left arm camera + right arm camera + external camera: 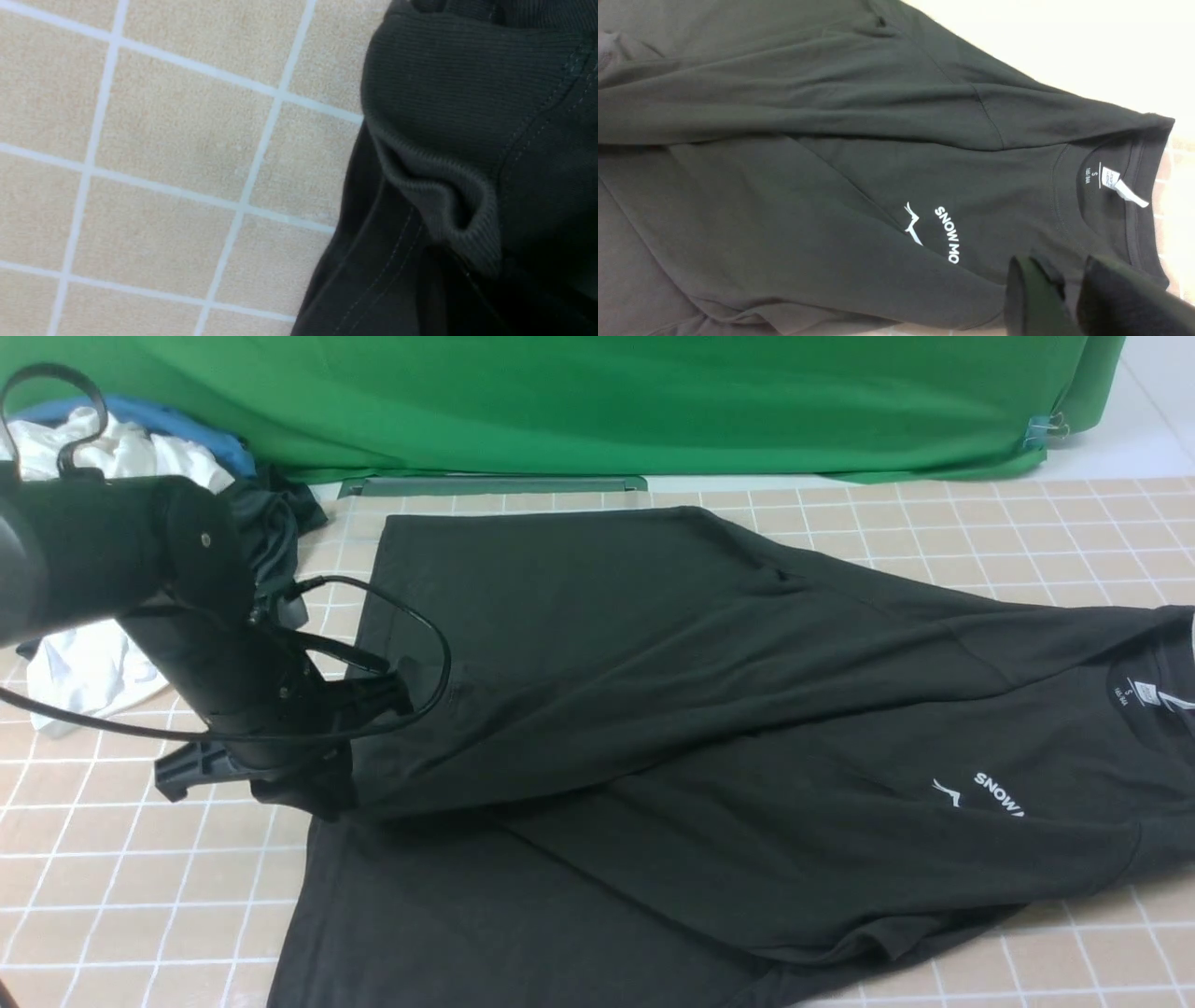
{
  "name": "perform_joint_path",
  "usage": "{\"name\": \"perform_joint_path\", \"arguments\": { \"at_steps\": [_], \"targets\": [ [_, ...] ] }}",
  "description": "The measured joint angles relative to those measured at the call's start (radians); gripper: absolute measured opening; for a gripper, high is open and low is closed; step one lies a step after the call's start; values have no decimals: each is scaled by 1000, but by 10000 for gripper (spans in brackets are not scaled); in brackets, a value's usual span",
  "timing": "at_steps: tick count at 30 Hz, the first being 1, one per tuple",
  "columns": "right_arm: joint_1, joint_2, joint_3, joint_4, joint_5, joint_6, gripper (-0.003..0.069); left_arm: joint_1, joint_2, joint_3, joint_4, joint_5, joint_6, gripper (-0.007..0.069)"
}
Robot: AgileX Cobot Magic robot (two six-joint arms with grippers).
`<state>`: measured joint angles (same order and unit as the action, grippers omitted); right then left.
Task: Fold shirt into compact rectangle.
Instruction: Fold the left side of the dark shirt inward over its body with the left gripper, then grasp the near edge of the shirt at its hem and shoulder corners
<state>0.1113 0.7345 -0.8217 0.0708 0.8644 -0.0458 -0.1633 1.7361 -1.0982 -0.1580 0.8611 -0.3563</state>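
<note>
Left gripper (317, 793) clenched on shirt (653, 709) edge, sleeve pulled taut toward it, apparently for lengthwise fold; right gripper (1064, 268) narrowly parted, empty, collar (1139, 186) just beyond fingertips.

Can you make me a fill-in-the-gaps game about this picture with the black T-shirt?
1. The cloth backdrop hanging at the back is coloured ____.
2. The white print on the black T-shirt begins with the word ____.
3. The crumpled garment partly hidden by the left arm is coloured ____.
4. The size letter printed inside the collar is ____.

Missing words: green; SNOW; white; S.
</note>
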Motion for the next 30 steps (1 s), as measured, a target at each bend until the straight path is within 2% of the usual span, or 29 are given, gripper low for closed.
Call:
{"name": "perform_joint_path", "arguments": {
  "at_steps": [5,9,10,12,17,19,23,25,27,30],
  "targets": [
    [0,0,0,0,0,0,185,0,0,3,-54,9,20,88],
    [0,0,0,0,0,0,186,0,0,-5,-81,72,47,239],
    [0,0,0,0,0,0,186,0,0,-6,-81,76,47,239],
    [0,0,0,0,0,0,186,1,0,-50,-25,135,30,344],
    [0,8,0,0,0,0,186,2,-3,-174,20,247,12,486],
    [0,24,0,0,5,0,186,2,-9,-201,20,274,13,518],
    [0,57,0,0,30,-2,186,2,-9,-205,18,277,13,538],
    [0,89,0,0,42,-2,175,2,-9,-173,16,210,13,525],
    [0,110,0,0,43,-2,155,2,-9,-140,10,142,13,488],
    [0,139,0,0,43,-3,118,2,-3,-74,2,57,13,385]
  ]
}}
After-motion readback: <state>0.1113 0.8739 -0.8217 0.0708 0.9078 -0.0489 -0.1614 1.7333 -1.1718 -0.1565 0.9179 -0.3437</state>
